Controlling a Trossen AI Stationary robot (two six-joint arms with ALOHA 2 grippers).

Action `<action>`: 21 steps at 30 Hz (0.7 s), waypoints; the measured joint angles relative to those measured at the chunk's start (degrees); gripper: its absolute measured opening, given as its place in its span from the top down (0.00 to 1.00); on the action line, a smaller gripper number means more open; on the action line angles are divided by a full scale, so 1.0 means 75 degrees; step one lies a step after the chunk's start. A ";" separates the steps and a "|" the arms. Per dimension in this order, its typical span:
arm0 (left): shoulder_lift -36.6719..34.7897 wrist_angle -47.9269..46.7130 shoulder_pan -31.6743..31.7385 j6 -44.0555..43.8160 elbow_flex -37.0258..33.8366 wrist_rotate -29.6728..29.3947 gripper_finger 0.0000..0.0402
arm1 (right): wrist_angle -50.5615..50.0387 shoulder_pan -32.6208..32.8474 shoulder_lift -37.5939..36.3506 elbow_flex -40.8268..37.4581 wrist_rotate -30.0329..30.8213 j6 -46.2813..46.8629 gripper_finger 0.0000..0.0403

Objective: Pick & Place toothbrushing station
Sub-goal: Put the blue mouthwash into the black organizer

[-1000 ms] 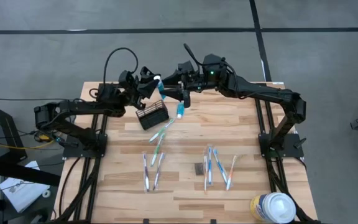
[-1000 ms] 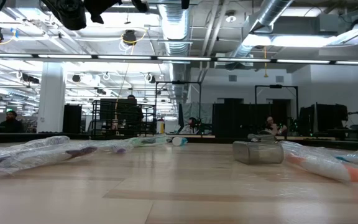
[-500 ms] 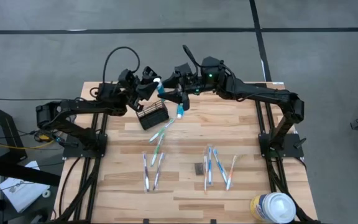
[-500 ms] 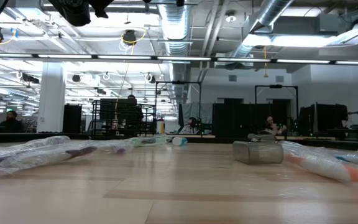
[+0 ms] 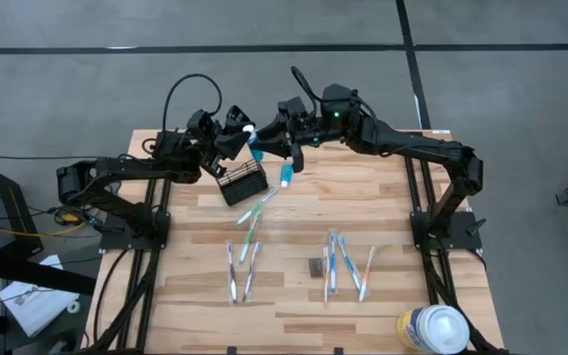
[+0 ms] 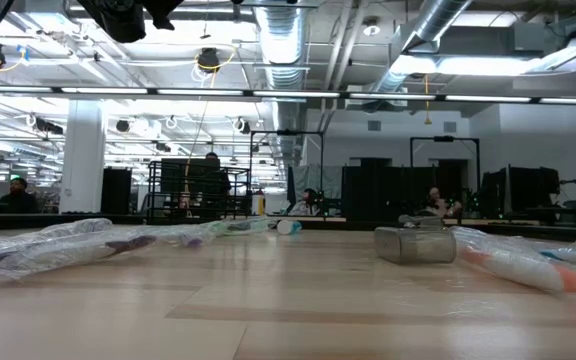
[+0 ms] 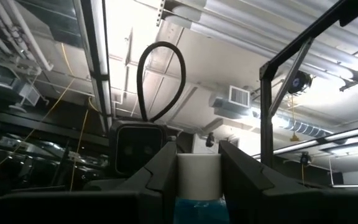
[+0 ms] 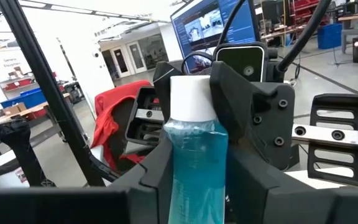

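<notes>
Handover above the black wire-mesh caddy: left gripper and right gripper both clamp one white-capped bottle of blue liquid in mid-air, so the giver should release only once the receiver's hold looks square.

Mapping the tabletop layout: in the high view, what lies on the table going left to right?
Black caddy → left toothbrush pair → dark grey block → right toothbrush group → white canister.
</notes>
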 joint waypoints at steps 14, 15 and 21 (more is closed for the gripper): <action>-0.0009 0.0179 0.0317 0.0028 -0.0015 0.0062 0.73 | -0.0058 -0.0134 -0.0015 0.0011 -0.0181 -0.0004 0.74; -0.0023 0.0192 0.0379 0.0036 -0.0015 0.0066 0.69 | -0.0065 -0.0134 -0.0015 0.0018 -0.0149 -0.0003 0.75; -0.0107 0.0210 0.0799 -0.0368 -0.0015 0.0179 0.53 | -0.0867 -0.0207 -0.0035 0.0433 -0.0199 -0.0509 0.80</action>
